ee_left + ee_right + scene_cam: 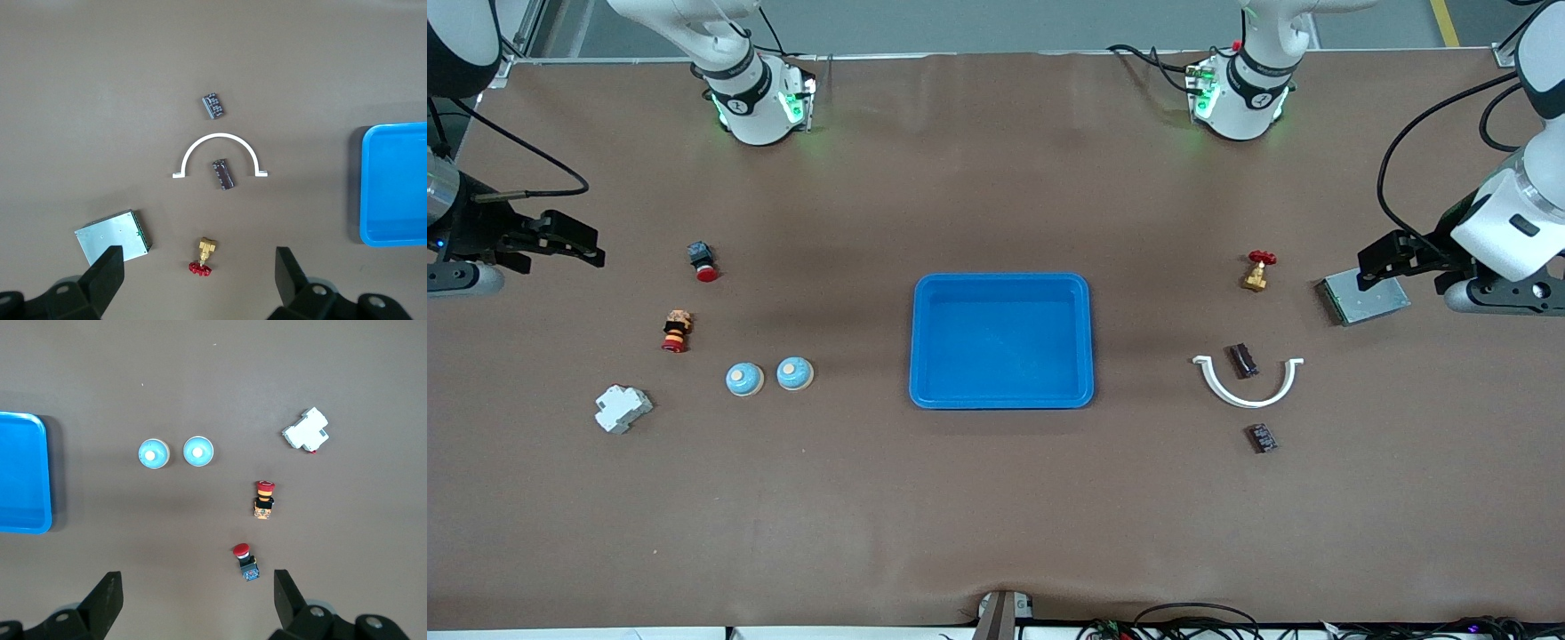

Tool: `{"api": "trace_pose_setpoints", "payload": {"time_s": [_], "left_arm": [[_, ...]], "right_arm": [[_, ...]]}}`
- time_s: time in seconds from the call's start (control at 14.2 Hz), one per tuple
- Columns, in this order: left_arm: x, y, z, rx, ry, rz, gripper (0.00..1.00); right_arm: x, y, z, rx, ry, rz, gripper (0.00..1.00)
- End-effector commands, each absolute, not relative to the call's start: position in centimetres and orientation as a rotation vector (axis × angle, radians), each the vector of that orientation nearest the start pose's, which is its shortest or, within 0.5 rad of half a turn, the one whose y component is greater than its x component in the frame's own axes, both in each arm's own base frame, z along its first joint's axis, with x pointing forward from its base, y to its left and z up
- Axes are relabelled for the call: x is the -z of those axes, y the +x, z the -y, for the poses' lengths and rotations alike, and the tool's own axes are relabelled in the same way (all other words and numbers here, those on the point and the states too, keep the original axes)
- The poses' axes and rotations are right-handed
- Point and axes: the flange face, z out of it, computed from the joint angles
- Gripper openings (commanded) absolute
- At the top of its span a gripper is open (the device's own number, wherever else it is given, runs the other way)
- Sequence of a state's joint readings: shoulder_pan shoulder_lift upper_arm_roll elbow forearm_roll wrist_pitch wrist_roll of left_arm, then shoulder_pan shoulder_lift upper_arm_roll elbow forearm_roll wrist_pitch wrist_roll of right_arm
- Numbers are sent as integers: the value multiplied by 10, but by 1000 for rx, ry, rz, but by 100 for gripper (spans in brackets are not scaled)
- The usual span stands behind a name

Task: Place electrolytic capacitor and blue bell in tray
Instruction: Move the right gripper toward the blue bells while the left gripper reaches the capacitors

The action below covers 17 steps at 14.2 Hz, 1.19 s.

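Observation:
The bright-blue tray (1001,280) sits empty mid-table; its rim also shows in the left wrist view (365,187) and the right wrist view (47,473). Two blue bells (795,373) (744,379) stand side by side toward the right arm's end, and both show in the right wrist view (154,453) (198,451). A dark cylindrical capacitor (1243,360) (223,174) lies inside a white arc. My left gripper (1383,267) (198,283) is open and empty over the grey plate's edge. My right gripper (574,244) (195,603) is open and empty over the table's right-arm end.
The white arc (1247,384), a second small dark part (1262,437), a brass valve with a red handle (1257,271) and a grey metal plate (1365,298) lie toward the left arm's end. Two red push buttons (703,261) (677,331) and a white breaker (623,409) lie near the bells.

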State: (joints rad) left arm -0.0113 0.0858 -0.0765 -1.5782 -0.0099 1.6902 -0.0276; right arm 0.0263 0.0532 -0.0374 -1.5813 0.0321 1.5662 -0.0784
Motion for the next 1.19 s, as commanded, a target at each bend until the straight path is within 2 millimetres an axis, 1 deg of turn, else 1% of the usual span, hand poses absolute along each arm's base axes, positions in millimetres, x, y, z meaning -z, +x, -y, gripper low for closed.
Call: {"api": "trace_pose_setpoints", "payload": {"time_s": [0.0,0.07,0.21,0.28,0.35,0.42,0.56,0.63,0.7,0.77,0.84,0.91,0.98,1.05,1.12], "left_arm": [[-583,591,51,44,-3145,-87,100],[-585,591,53,48,-3152,-88,100],[-586,592,47,53,-3154,-95,100],[-582,594,47,41,-3155,-95,100],[-572,596,46,12,-3156,-88,100],[-567,596,48,-8,-3157,-85,100],[-557,597,57,-42,-3155,-97,100],[-555,597,65,-47,-3154,-109,100],[-553,597,68,-55,-3156,-59,100],[-548,601,64,-68,-3152,93,100],[-535,605,62,-103,-3138,218,100],[-529,605,60,-124,-3138,249,100],[-523,607,61,-138,-3136,237,100],[-510,610,66,-167,-3127,220,100],[-503,612,70,-184,-3119,211,100]], "right_arm": [[-595,563,3,-101,-3088,91,100],[-595,563,2,-101,-3086,93,100],[-594,563,2,-103,-3086,93,100],[-593,563,3,-105,-3086,91,100],[-593,563,3,-105,-3086,91,100],[-593,563,3,-103,-3086,90,100],[-591,564,2,-105,-3086,92,100],[-587,565,2,-113,-3086,90,100],[-582,565,0,-117,-3083,86,100],[-577,567,-3,-111,-3085,66,100],[-573,567,-6,-108,-3085,44,100],[-569,568,-10,-111,-3086,24,100],[-566,569,-17,-110,-3087,4,100],[-560,570,-26,-107,-3089,-9,100],[-551,570,-34,-101,-3090,-23,100]]}}
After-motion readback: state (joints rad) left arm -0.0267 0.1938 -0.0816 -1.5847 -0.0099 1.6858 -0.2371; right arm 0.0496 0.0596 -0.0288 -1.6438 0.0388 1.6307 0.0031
